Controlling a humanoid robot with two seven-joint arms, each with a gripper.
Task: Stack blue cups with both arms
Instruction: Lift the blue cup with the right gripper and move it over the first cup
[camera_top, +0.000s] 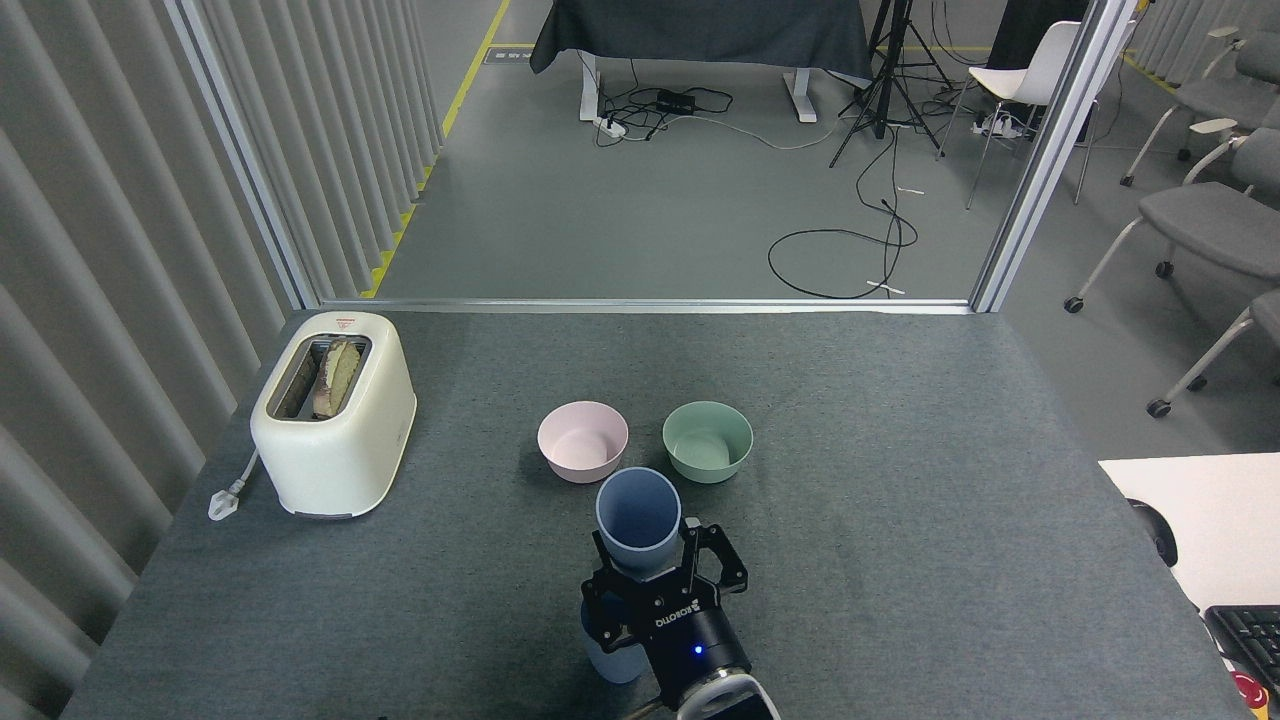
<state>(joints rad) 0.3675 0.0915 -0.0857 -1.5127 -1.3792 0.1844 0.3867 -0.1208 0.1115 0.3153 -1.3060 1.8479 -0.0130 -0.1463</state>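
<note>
**While your right gripper holds one cup, the other stands beneath it**

Your right gripper (655, 575) has its fingers closed around a blue cup (638, 520), upright, mouth up, just in front of the pink bowl (582, 440) and green bowl (707, 440); the second blue cup (603, 660) stands on the table (900, 560), mostly hidden under the gripper; your left gripper is out of view.

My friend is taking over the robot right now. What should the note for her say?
Right pincer: shut on a blue cup, held upright in the air.
Left pincer: not in view.
The other blue cup stands on the table, mostly hidden under the right pincer. The held cup is above it.
Done: one cup picked up and brought over the other.
Left: lower the held cup into the standing one, then let go.
The pink bowl, green bowl and toaster are not part of the job.
</note>
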